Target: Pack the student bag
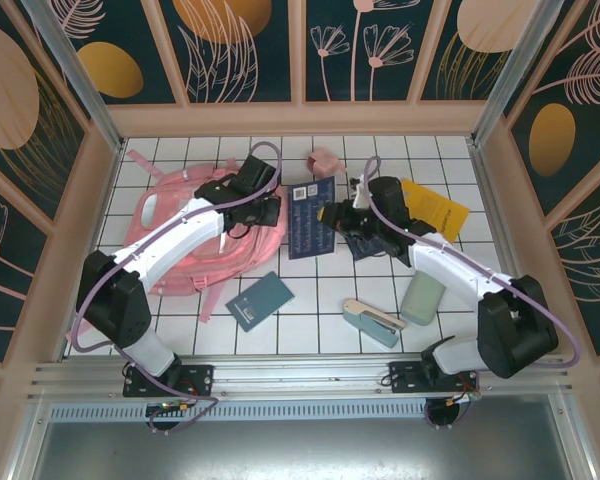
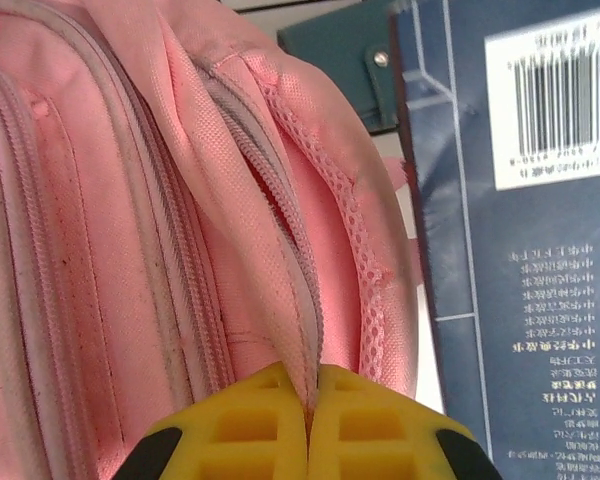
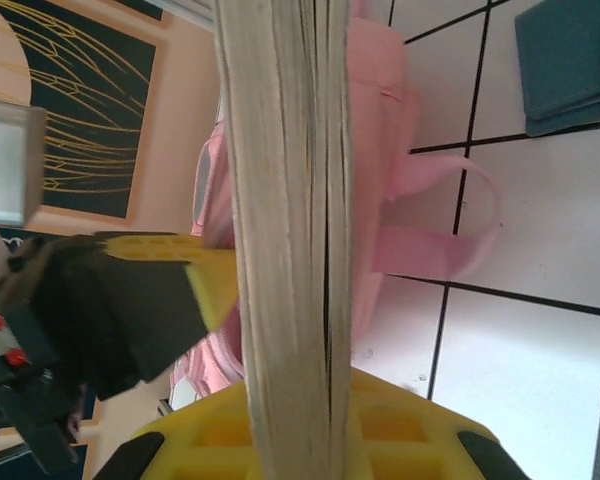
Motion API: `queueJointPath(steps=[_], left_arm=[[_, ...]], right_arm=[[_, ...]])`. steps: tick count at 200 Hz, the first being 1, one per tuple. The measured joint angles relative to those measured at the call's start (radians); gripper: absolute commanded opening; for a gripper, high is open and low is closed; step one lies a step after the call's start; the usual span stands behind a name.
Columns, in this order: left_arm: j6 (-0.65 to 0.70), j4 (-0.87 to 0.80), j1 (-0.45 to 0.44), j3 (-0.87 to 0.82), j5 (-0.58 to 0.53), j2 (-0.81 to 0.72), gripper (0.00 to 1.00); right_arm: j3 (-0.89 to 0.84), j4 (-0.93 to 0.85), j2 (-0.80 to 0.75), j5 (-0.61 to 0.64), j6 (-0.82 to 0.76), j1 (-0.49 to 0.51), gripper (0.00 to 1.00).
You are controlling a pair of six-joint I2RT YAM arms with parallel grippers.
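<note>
1. Worktop (image 1: 310, 335): white tiled grid, carrying every item below except the book, which is held in the air.

2. Student bag (image 1: 170, 250) (image 2: 110, 220) (image 3: 380, 150): pink, lying flat on the left half of the worktop.
   - Long axis runs roughly left to right, slightly slanted.
   - The zipped opening is on its right-hand side, facing the book (which end is the top I cannot tell).
   - Straps trail from its far-left corner and its near edge.
   - The left jaws sit at the bag's right edge, pressed fully together. Their yellow pads (image 2: 250, 425) pinch the fabric lip beside the zip.

3. Book (image 1: 312, 218) (image 2: 520, 200) (image 3: 280, 200): navy cover with the barcode showing, just right of the bag's opening. The right jaws are clamped on its page edge, with a pad (image 3: 400, 430) on either side.

4. Green case (image 1: 421, 298): well right of the bag, nearer the front edge.

5. Yellow booklet (image 1: 435, 208): well right of the bag, beyond the book.

6. Teal notebook (image 1: 260, 300) (image 3: 570, 60): just beside the bag's near-right corner.

7. Stapler (image 1: 372, 322): beige top and teal base, right of the bag, between the notebook and the case.

8. Small pink pouch (image 1: 325, 160): right of the bag, toward the far wall.
</note>
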Motion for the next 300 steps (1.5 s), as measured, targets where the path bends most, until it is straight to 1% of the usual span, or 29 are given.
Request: queueJointPath(steps=[19,52,76,93,114,131,161,222,287,300], left_arm=[[-0.011,0.021,0.000,-0.027,0.040,0.016,0.05],[-0.031,0.063,0.000,-0.071,0.090,0.055,0.08],[-0.042,0.088,0.000,-0.093,0.110,0.057,0.10],[-0.051,0.107,0.000,-0.111,0.117,0.057,0.11],[-0.063,0.113,0.002,-0.133,0.119,0.061,0.16],[-0.068,0.122,0.002,-0.136,0.127,0.063,0.19],[-0.068,0.135,0.002,-0.136,0.130,0.063,0.19],[-0.067,0.135,0.002,-0.136,0.125,0.063,0.19],[-0.066,0.134,0.002,-0.136,0.122,0.061,0.22],[-0.066,0.134,0.002,-0.138,0.122,0.058,0.25]], right_arm=[[0.002,0.002,0.016,0.000,0.000,0.001,0.00],[0.002,0.001,0.068,0.004,0.000,0.005,0.00],[0.005,0.000,0.136,0.013,0.008,0.008,0.00],[0.048,-0.032,0.208,0.025,0.024,0.011,0.00],[0.130,-0.071,0.307,0.044,0.029,0.014,0.00],[0.157,-0.080,0.349,0.077,0.031,0.029,0.00],[0.159,-0.082,0.357,0.117,0.031,0.050,0.00],[0.155,-0.083,0.357,0.137,0.030,0.055,0.00],[0.153,-0.083,0.357,0.144,0.029,0.057,0.00],[0.153,-0.083,0.357,0.144,0.028,0.057,0.00]])
